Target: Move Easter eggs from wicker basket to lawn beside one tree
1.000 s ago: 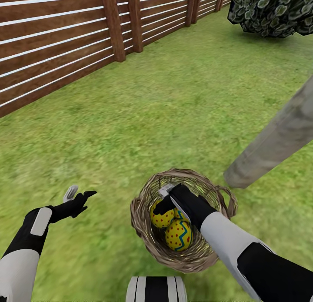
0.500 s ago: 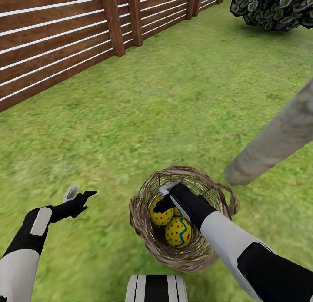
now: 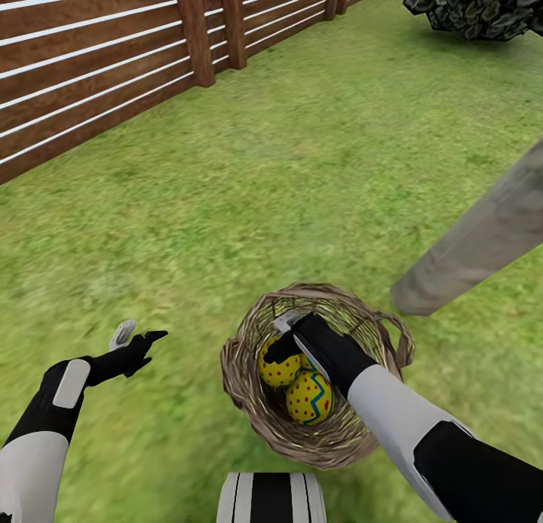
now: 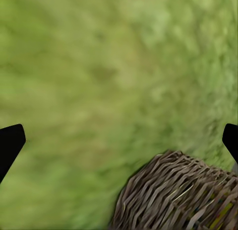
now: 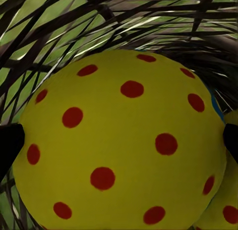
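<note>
Head view. Wicker basket [image 3: 317, 380]: standing on the lawn [image 3: 302, 169], just beside the base of the tree [image 3: 475, 244], whose pale trunk slants across the right side; dark foliage [image 3: 475, 7] at the far edge. Easter eggs: two visible in the basket, one [image 3: 277, 368] under the right hand [image 3: 286, 338], a second [image 3: 311, 397] touching it on the nearer side; a sliver of blue-green between them may be the third, too hidden to say. The right hand reaches down inside the basket rim, placed directly over the farther egg, evidently to take it. Left hand [image 3: 136, 338]: held clear over bare grass, well apart from the basket, fingers spread, holding nothing. Wooden fence [image 3: 113, 63] along the far left.

Left wrist view. Two dark fingertips [image 4: 10, 145] at opposite edges, wide apart, nothing between them but grass [image 4: 109, 81]; woven basket wall [image 4: 183, 195] off to one side. The hand appears parked out of the way.

Right wrist view. One yellow egg [image 5: 124, 150] with red dots, very close, between the two fingertips [image 5: 9, 145], which lie at either flank of it. Jaws parted about the egg's width; contact cannot be confirmed, so I judge it straddled but not yet clamped. Basket weave [image 5: 99, 26] behind; edge of a neighbouring egg [image 5: 225, 210] alongside.
</note>
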